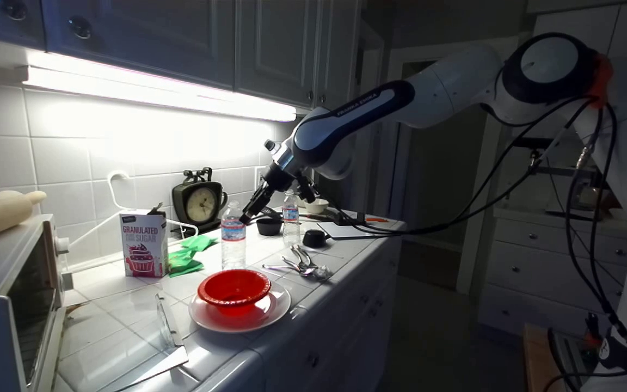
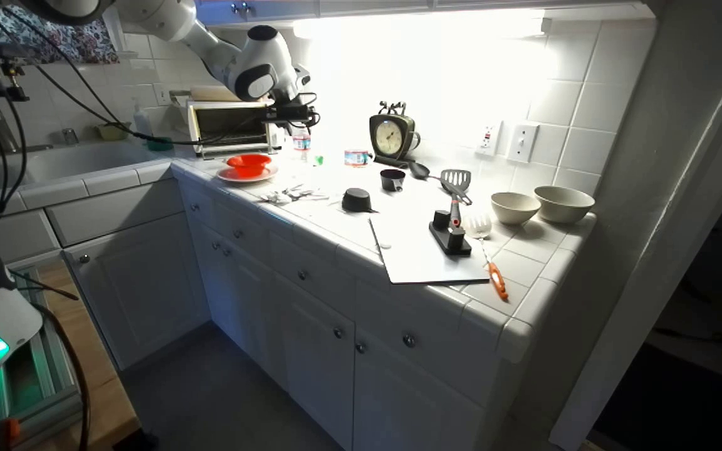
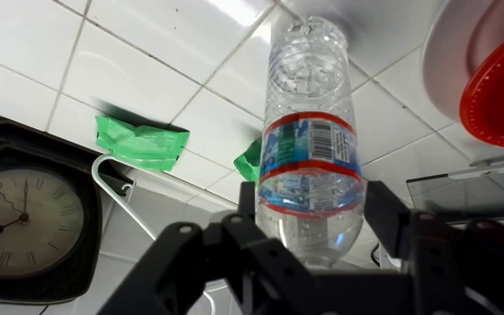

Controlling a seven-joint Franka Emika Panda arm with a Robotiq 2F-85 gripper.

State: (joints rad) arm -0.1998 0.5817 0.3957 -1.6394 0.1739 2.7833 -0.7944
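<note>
My gripper is around the upper part of a transparent plastic water bottle with a blue and red label. A black finger lies close against each side of the bottle, with almost no gap. The bottle stands upright on the tiled counter in both exterior views. The gripper reaches down to it at a slant. Beside the bottle are green packets and a red bowl on a white plate. The bottle's mouth is mostly hidden near the palm.
A sugar box, a white hanger and a clock stand by the wall. A toaster oven has what looks like its lowered glass door. Another bottle, cutlery, a measuring cup and bowls lie farther along.
</note>
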